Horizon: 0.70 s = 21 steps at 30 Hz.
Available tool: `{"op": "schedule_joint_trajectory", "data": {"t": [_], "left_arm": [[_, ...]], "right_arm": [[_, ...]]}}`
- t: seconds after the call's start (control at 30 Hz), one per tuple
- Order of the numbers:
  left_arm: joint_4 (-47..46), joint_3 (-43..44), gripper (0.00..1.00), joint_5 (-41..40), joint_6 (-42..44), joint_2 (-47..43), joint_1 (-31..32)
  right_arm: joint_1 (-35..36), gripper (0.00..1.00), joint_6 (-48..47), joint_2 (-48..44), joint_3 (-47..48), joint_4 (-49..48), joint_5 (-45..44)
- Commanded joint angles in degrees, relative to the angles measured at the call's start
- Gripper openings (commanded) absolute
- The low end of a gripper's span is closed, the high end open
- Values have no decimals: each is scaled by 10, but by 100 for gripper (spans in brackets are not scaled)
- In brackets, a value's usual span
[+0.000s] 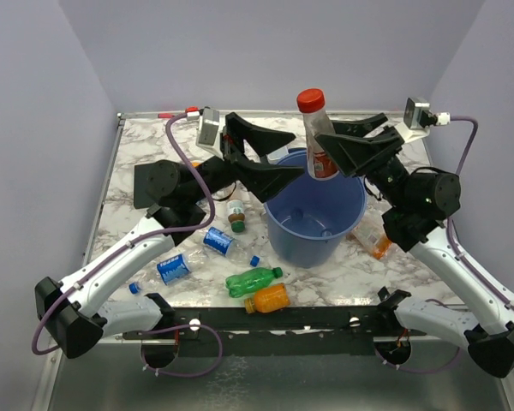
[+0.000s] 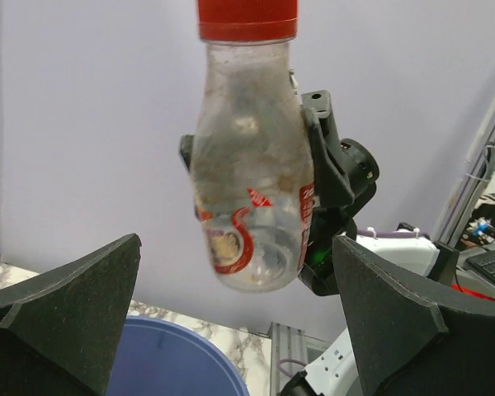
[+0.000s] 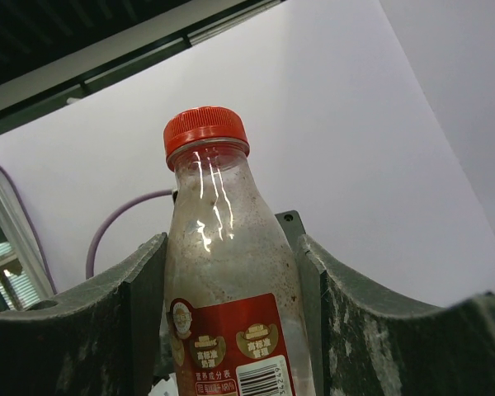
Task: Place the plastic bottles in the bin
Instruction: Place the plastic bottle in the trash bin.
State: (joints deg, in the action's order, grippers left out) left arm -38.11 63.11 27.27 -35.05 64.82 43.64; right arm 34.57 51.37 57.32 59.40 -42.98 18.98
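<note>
Right gripper [image 3: 231, 330] is clamped on the red-capped bottle [image 3: 223, 272] at its labelled body, above the bin [image 1: 284, 233]; it is judged light, slippery, crushable. Left gripper [image 2: 239, 330] is spread.

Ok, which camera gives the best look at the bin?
Top external. It shows nearly the whole bin, rim, inside and outer wall, with the right claw holding a bottle over it. Left wrist catches only a slice of its rim at the bottom edge. Right wrist doesn't show it at all.

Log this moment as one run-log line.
right fingers: shut on red-capped bottle | bottle: upright above bin | left fingers: open, empty | other bottles: on table
</note>
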Motion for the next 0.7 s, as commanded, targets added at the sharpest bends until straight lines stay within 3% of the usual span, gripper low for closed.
{"op": "schedule_joint_trajectory", "data": {"t": [0.0, 0.47, 0.57, 0.67], "left_arm": [[-4, 37, 99, 55, -31, 32, 6], [-7, 56, 99, 67, -29, 67, 29], [-7, 63, 88, 66, -29, 76, 31], [-7, 69, 70, 62, -30, 83, 32]], "right_arm": [[4, 1, 5, 20, 9, -13, 21], [8, 1, 23, 50, 24, -28, 35], [9, 1, 20, 49, 20, -23, 35], [10, 1, 13, 47, 19, -11, 35]]}}
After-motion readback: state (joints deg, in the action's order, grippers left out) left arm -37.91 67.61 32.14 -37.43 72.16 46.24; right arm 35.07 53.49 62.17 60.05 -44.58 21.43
